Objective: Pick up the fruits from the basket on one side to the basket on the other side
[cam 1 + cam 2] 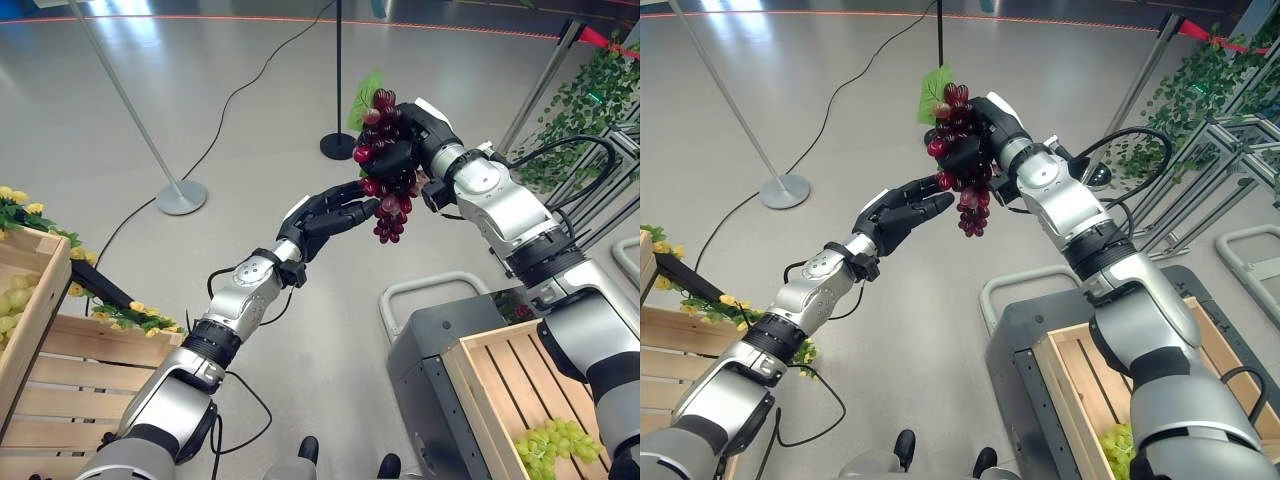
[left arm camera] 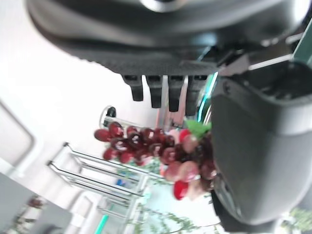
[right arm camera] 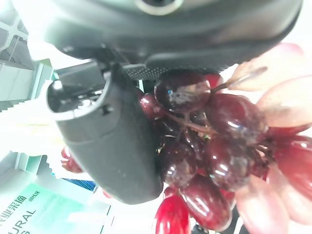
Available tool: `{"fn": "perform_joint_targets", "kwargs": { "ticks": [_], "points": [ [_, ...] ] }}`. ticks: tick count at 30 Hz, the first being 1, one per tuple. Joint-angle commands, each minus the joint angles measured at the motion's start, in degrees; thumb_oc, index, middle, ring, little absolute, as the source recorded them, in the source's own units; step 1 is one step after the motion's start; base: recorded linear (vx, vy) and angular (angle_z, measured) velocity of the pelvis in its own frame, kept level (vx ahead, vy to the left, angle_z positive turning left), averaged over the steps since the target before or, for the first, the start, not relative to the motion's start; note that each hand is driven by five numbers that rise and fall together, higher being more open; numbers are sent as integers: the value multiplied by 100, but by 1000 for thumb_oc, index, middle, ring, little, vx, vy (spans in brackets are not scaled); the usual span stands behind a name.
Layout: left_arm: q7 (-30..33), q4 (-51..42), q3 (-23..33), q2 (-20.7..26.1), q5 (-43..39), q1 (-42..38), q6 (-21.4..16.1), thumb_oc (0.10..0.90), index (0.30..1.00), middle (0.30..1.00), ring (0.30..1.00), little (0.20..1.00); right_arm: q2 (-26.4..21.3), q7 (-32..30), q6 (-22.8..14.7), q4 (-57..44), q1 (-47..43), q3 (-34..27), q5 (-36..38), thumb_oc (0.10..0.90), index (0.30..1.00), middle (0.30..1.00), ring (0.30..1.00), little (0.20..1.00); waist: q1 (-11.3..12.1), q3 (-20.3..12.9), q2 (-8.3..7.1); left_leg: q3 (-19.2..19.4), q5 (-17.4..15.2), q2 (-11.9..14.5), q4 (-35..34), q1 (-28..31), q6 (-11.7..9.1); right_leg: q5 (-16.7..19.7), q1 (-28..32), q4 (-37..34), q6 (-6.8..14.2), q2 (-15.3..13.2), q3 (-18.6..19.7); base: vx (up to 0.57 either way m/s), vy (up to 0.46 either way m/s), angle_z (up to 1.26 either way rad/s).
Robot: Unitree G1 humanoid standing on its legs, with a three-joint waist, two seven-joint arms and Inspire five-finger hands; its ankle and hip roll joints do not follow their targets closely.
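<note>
You're hovering the left hand (image 1: 335, 215) with fingers straight and holding nothing, tips just beside the lower end of the red grape bunch (image 1: 388, 170), which is hanging long-axis down in mid-air from the right hand (image 1: 415, 135) curled round its top.

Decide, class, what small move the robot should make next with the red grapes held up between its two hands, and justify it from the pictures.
Probably the left hand should reach a little further and curl its fingers round the red grapes. The right hand grips the bunch in mid-air, while the left hand's open fingers sit just beside the lower grapes, suggesting a handover.
</note>
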Motion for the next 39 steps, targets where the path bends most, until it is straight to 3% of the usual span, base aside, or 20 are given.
{"fn": "perform_joint_targets", "kwargs": {
  "ticks": [1,15,27,34,39],
  "points": [
    [-143,-85,67,-221,-400,-503,-832,800,900,900,900,900,-19,-75,-470,140,-668,57,216,400,300,300,300,300,-23,-1142,-204,81,-129,-71,-11,-42,-255,81,146,8,-138,-51,125,0,0,0],
    [-511,69,-221,-325,-75,-617,-430,800,900,900,900,900,382,300,-687,-230,-664,-43,857,400,300,300,300,300,-45,-1147,-180,106,-134,-77,-11,-24,-245,81,156,8,-129,-58,149,0,0,0],
    [-850,85,-508,-444,15,-758,-283,800,900,900,900,900,942,388,-494,-501,-520,-23,1444,400,300,300,300,300,-80,-1148,-137,155,-125,-67,-11,-29,-241,86,143,8,-138,-58,170,0,0,0],
    [-451,159,-582,-592,-190,-905,-368,800,900,900,900,900,1225,533,-208,-491,-403,-35,1805,400,300,300,300,300,-86,-1166,-141,138,-116,-75,-11,-33,-240,76,142,8,-148,-53,169,0,0,0],
    [286,151,-393,-711,-210,-918,-849,800,900,900,900,900,1331,674,29,-453,-307,28,1660,400,300,300,300,300,-93,-1164,-164,132,-99,-81,-11,-35,-238,81,140,8,-159,-50,173,0,0,0]
  ]
}}
